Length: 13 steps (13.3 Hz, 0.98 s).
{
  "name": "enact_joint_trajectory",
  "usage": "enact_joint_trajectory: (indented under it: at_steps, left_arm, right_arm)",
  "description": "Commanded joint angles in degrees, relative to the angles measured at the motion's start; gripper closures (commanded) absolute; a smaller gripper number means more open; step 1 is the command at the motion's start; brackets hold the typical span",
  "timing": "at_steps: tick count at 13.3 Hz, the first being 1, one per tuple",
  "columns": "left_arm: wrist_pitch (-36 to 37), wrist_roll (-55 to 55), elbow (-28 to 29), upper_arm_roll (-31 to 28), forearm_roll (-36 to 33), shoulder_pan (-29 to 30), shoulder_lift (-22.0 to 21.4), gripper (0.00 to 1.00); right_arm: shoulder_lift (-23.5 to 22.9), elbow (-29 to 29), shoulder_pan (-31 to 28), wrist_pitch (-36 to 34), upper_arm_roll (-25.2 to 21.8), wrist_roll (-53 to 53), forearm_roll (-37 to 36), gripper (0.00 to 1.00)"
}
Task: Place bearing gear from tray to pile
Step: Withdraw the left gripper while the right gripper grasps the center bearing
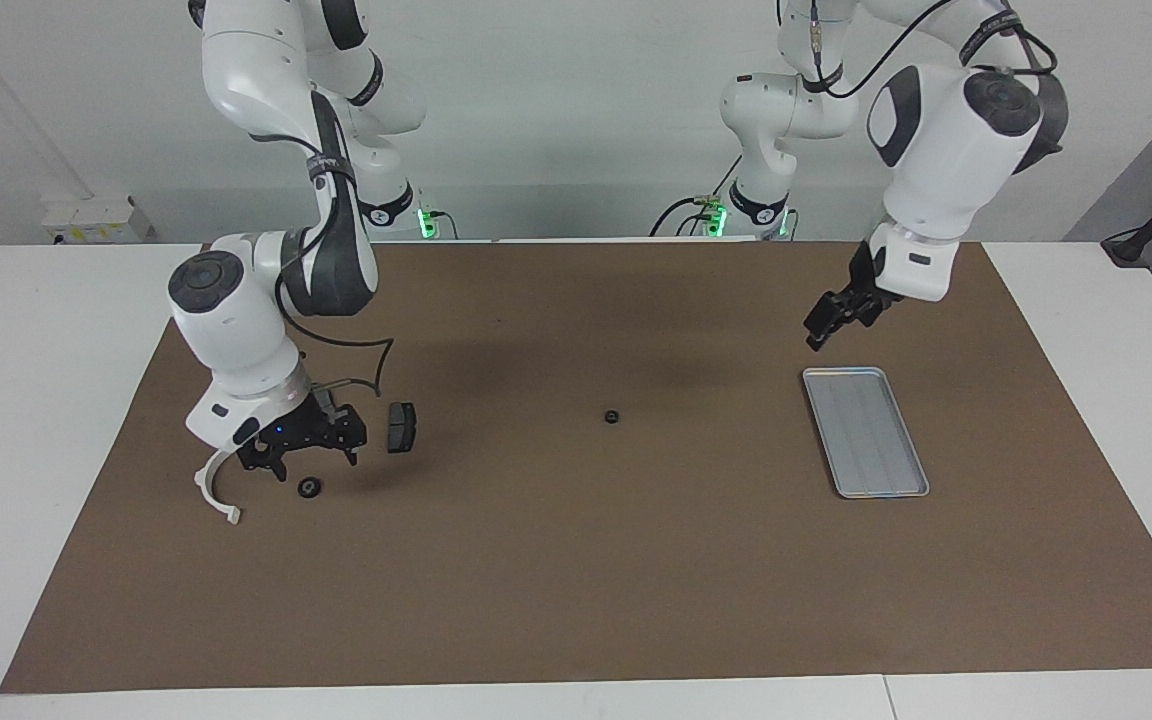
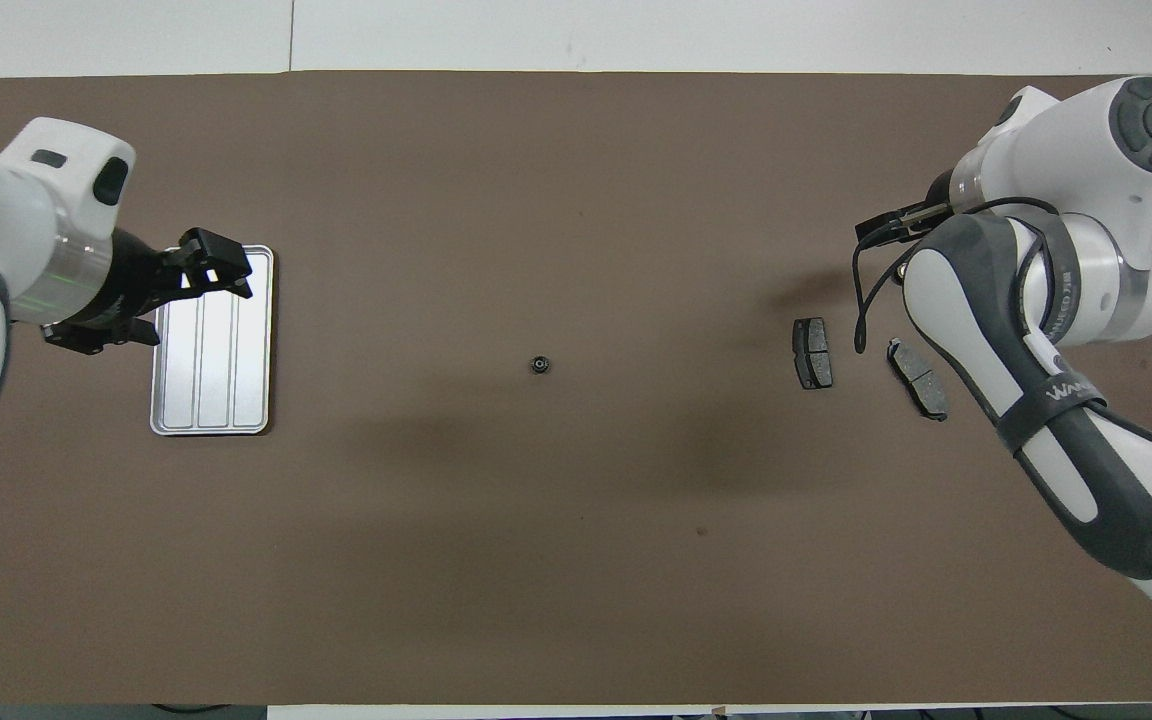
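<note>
One small black bearing gear [image 1: 309, 487] lies on the mat by the pile, between the white curved bracket [image 1: 204, 492] and a dark brake pad [image 1: 400, 426]. My right gripper [image 1: 304, 455] hangs open just above that gear, holding nothing. A second bearing gear [image 1: 613, 416] [image 2: 539, 364] lies alone in the middle of the mat. The silver tray [image 1: 866, 430] [image 2: 211, 340] has nothing in it. Over the tray my left gripper [image 1: 829, 325] [image 2: 219, 268] is raised and open. In the overhead view the right arm hides the gear near the pile.
Two brake pads [image 2: 812, 352] [image 2: 918, 378] lie side by side at the right arm's end of the brown mat [image 2: 576, 560]. White tabletop borders the mat on all sides.
</note>
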<state>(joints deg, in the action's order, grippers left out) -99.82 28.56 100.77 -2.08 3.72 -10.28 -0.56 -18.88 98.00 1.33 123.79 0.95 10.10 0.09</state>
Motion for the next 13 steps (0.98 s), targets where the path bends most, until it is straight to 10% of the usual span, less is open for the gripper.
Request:
enact_joint_trajectory:
  at_steps: [1,5,13]
  left_arm:
    - [5.7,-4.8,1.1,0.6,0.1,1.8,-3.8,0.00]
    - [11.7,-10.0,1.2,0.7,0.1,4.2,-6.6,0.00]
    - [17.1,-22.7,-1.8,0.6,-2.5,8.5,-6.2,0.00]
  right_arm:
    - [3.8,0.1,0.8,-3.2,0.3,-2.5,0.1,0.00]
    - [-0.4,-16.3,8.4,-17.5,0.2,-13.8,-1.9,0.00]
    - [-4.8,-20.0,30.0,-20.3,0.3,-41.1,-4.1,0.00]
